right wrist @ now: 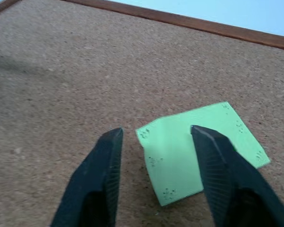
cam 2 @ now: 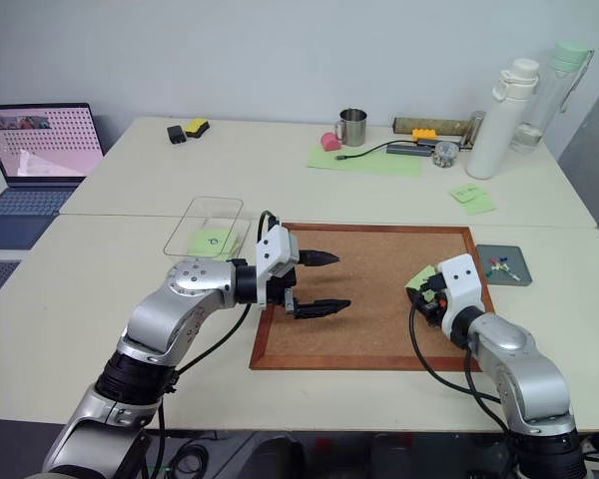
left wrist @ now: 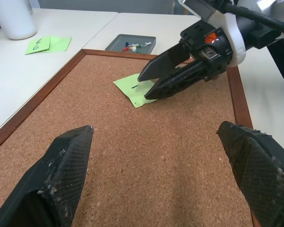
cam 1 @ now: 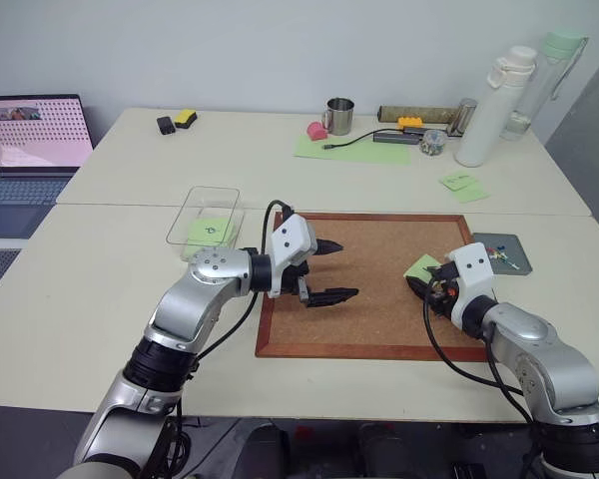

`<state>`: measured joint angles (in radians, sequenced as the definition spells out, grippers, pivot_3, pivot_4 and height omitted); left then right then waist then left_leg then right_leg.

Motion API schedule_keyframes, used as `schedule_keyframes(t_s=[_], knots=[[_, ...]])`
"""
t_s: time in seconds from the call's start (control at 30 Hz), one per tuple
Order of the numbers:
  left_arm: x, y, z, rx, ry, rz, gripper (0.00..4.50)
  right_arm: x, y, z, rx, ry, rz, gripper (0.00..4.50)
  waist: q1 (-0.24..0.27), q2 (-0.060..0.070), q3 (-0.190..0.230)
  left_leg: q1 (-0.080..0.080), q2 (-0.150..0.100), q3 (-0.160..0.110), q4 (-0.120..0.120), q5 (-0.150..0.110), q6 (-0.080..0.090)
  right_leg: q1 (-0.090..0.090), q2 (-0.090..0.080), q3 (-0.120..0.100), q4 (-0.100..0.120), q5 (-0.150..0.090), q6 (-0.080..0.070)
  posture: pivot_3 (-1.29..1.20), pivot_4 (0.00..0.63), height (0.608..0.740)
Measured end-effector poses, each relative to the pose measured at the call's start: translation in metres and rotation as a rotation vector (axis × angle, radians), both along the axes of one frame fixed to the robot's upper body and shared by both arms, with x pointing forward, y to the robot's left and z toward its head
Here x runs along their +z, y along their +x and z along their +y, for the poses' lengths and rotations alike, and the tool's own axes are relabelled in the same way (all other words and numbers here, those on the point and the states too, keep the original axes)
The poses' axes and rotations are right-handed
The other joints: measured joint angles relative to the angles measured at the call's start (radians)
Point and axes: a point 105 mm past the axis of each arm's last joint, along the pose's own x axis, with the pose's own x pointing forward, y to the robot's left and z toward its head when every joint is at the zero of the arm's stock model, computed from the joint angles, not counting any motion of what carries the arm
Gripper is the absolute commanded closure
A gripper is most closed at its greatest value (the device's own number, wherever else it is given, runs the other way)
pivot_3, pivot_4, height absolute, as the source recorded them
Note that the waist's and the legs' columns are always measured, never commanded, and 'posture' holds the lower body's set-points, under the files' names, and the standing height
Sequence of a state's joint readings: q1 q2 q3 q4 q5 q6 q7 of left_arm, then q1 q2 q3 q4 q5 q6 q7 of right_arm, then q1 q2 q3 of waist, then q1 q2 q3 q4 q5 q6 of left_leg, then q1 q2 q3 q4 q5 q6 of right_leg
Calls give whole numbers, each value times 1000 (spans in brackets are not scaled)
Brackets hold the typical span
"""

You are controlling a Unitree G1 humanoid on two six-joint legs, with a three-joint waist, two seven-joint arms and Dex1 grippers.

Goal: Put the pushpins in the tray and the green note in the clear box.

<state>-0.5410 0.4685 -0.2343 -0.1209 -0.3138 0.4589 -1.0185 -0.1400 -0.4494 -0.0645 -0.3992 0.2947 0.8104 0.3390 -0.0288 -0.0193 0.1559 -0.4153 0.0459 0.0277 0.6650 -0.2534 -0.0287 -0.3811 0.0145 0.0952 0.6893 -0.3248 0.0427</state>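
R pincer (right wrist: 154,142) part open, empty, fingers straddling one corner of green note (right wrist: 199,146), which lies flat on corkboard (cam 1: 379,269) near its R edge. L pincer (cam 1: 331,270) wide open, empty, over board's L side. Pushpins (cam 1: 502,256) in tray (cam 1: 501,252); clear box (cam 1: 202,215) on worktop, L of board.

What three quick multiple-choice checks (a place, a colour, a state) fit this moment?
1. Where are the pushpins?
A. On the corkboard
B. In the tray
C. In the clear box

2. What colour is the note at the right gripper?
A. Pink
B. White
C. Green

3. How is the left gripper?
A. Open and empty
B. Shut on a pin
C. Shut on a note

Key: 1 B, the coloured pin heads lie inside the grey tray; 2 C, the square between the right fingers is light green; 3 A, its fingers stand wide apart with nothing between them.
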Motion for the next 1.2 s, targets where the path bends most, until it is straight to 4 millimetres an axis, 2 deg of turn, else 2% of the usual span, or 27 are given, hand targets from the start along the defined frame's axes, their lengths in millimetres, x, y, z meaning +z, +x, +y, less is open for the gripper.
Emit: schedule_keyframes(t_s=[0.2,0.37,0.63,0.93,1.03,1.07,1.17,1.2], knots=[[-1,0,0,-1,3,5,0,10,14,-7,-185,100,-22,62,0,0,0,0,1,0,-1,0,0,-1,0,0,1,0,0,0,150,740],[-1,0,0,-2,5,9,0,9,12,4,-276,190,13,26,-1,0,0,-2,1,2,-1,0,0,-4,0,1,2,0,0,0,150,740],[-2,-2,-1,-15,7,13,0,11,10,3,-320,180,23,26,-2,0,0,-2,1,3,-1,0,0,-5,0,1,2,0,0,0,150,740],[-4,-3,-4,-28,15,9,0,14,6,3,-270,140,-2,26,-2,0,0,-2,0,3,-1,0,0,-5,0,1,2,0,0,0,150,740],[-11,-6,-18,-33,11,-2,0,24,-4,-5,-160,111,-50,26,5,1,0,-3,-1,2,-1,0,0,-4,-1,1,0,0,0,0,150,740],[-17,-8,-29,-42,8,2,0,32,-11,-10,-108,94,-86,26,4,0,0,-4,-1,2,0,0,0,-4,0,1,-1,0,0,0,150,740],[-24,-11,-46,-50,-3,1,0,33,-25,-22,-39,80,-82,26,5,-1,0,-4,-1,1,0,0,0,-3,0,1,-1,0,0,0,150,740],[-26,-8,-54,-33,-15,-4,0,31,-36,-33,-15,86,-65,26,4,0,0,-3,-1,2,0,0,0,-3,0,1,-1,0,0,0,150,740]])
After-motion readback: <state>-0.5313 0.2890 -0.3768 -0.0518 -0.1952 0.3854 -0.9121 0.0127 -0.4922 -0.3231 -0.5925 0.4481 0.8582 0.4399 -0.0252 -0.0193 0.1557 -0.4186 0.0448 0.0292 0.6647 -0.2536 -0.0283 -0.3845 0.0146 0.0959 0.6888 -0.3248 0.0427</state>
